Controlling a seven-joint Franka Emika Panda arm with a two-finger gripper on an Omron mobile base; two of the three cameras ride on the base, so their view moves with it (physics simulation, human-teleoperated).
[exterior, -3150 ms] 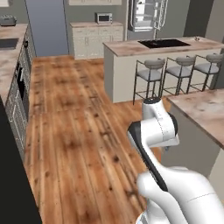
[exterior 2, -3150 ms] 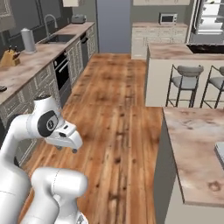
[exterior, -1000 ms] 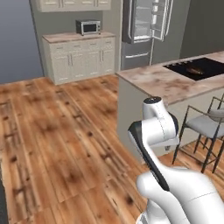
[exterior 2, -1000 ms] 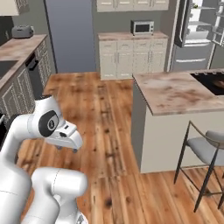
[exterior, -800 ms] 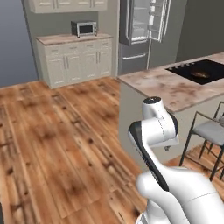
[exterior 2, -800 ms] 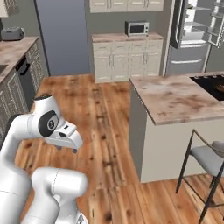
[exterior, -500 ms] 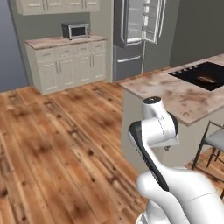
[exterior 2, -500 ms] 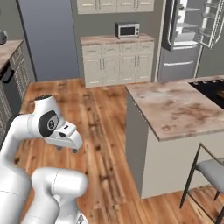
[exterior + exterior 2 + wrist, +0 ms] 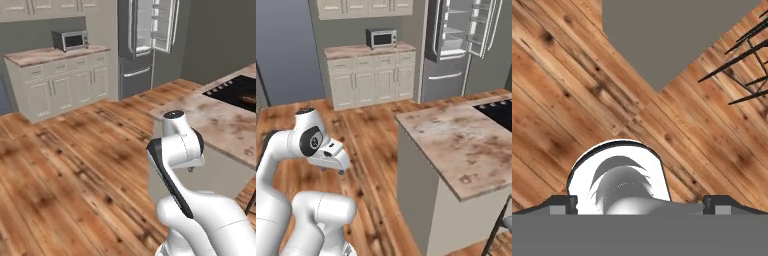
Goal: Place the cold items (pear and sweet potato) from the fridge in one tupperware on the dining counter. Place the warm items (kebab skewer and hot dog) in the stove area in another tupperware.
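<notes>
I'm mid-transit with the arm tucked, gripper (image 9: pixel 640 204) pointing down at the wood floor (image 9: pixel 557 100), fingers spread wide and holding nothing. Judging by that, the task looks barely started: nothing carried, no tupperware in sight, nothing placed that I can see. The fridge (image 9: pixel 463 45) sits at the back wall with its doors swung open, shelves visible, but too small to pick out the pear or sweet potato, so I can't tell where they sit inside. The island counter (image 9: pixel 456 145) is just beside the base on my right, with the dark cooktop (image 9: pixel 240 92) at its far end; something brownish sits on it, could be a warm item, can't confirm. A microwave (image 9: pixel 381 37) stands on the back cabinet counter (image 9: pixel 368 50). Bar stool legs (image 9: pixel 742 60) show in a corner of the hand view. My guess for next: drive up to the open fridge for the cold items. No readable brands, labels or text anywhere
</notes>
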